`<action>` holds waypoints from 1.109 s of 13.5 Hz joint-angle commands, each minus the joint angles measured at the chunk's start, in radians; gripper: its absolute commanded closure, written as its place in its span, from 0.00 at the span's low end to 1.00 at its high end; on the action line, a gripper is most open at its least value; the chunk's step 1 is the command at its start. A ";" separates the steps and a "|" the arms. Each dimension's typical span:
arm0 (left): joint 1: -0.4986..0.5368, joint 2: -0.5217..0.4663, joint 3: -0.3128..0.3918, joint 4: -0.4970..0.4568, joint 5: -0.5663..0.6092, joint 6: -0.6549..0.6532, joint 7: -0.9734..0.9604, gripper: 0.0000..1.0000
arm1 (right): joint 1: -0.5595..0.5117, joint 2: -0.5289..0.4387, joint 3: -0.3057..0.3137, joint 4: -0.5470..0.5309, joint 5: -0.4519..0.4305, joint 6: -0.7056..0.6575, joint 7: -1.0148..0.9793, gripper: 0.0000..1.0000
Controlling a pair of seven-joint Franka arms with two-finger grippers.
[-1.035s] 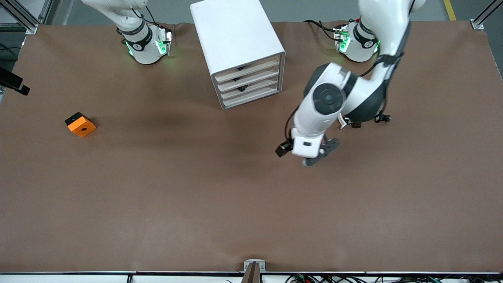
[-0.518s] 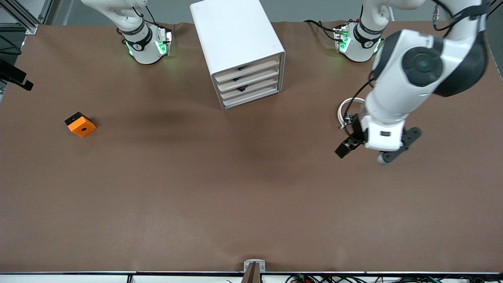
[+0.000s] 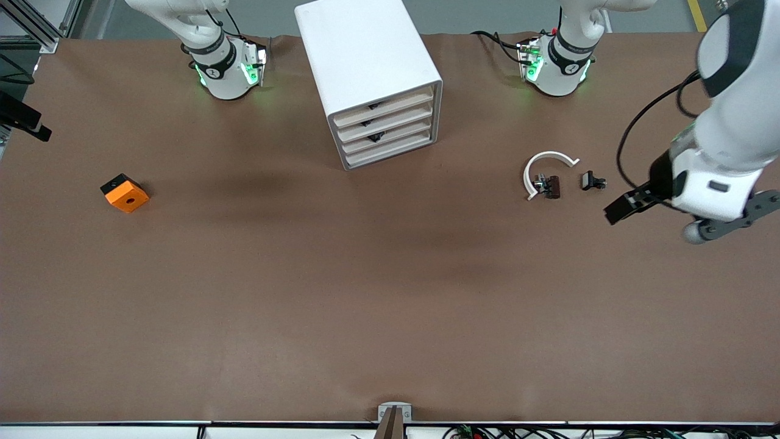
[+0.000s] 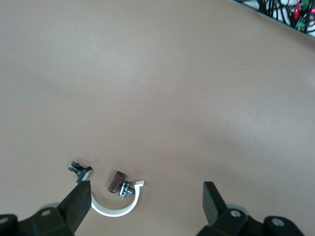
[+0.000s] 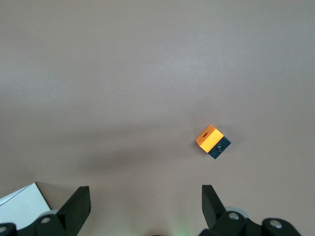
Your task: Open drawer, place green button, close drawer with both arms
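The white cabinet (image 3: 359, 49) stands between the two arm bases, and each drawer (image 3: 386, 127) in its stack is shut, cream front strips facing the front camera. No button shows in any view. My left gripper (image 4: 145, 194) hangs open and empty over bare table at the left arm's end, and its white hand (image 3: 710, 189) is up beside a white half-ring (image 3: 548, 164). My right gripper (image 5: 145, 196) is open and empty, high over the table toward the right arm's end.
Inside the half-ring (image 4: 118, 209) lies a small brown cylinder with a metal fitting (image 3: 548, 185), and a small black clip piece (image 3: 592, 181) lies beside it. An orange cube with a hole (image 3: 125, 192) sits toward the right arm's end and also shows as the orange cube (image 5: 212, 141).
The left arm has swung from in front of the cabinet out to its own end of the table, uncovering the half-ring and small pieces. Both grippers stay open; the right arm barely moved.
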 commanded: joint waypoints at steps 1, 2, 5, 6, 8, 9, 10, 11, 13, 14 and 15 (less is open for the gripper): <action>0.022 -0.043 -0.018 -0.002 0.006 -0.067 0.105 0.00 | 0.017 -0.027 -0.014 -0.026 -0.017 0.017 -0.017 0.00; 0.022 -0.060 -0.013 -0.004 0.005 -0.071 0.154 0.00 | 0.017 -0.027 -0.014 -0.026 -0.034 0.017 -0.029 0.00; 0.040 -0.094 -0.010 -0.015 0.006 -0.108 0.264 0.00 | 0.019 -0.033 -0.014 -0.026 -0.039 0.019 -0.075 0.00; 0.052 -0.112 -0.011 -0.030 0.003 -0.124 0.296 0.00 | 0.025 -0.036 -0.014 -0.027 -0.039 0.017 -0.075 0.00; 0.065 -0.154 -0.013 -0.077 0.005 -0.125 0.365 0.00 | 0.036 -0.047 -0.012 -0.029 -0.039 0.019 -0.075 0.00; 0.089 -0.174 -0.019 -0.099 0.003 -0.124 0.412 0.00 | 0.037 -0.053 -0.011 -0.030 -0.039 0.020 -0.075 0.00; 0.095 -0.193 -0.021 -0.125 0.003 -0.124 0.460 0.00 | 0.037 -0.054 -0.011 -0.032 -0.039 0.025 -0.075 0.00; 0.105 -0.213 -0.021 -0.145 0.003 -0.124 0.489 0.00 | 0.037 -0.056 -0.011 -0.030 -0.039 0.026 -0.075 0.00; 0.111 -0.256 -0.027 -0.194 0.003 -0.122 0.499 0.00 | 0.037 -0.056 -0.011 -0.030 -0.037 0.026 -0.075 0.00; 0.120 -0.278 -0.039 -0.229 0.003 -0.113 0.499 0.00 | 0.037 -0.057 -0.011 -0.030 -0.037 0.031 -0.075 0.00; 0.134 -0.295 -0.053 -0.251 0.003 -0.108 0.499 0.00 | 0.036 -0.060 -0.011 -0.032 -0.037 0.032 -0.075 0.00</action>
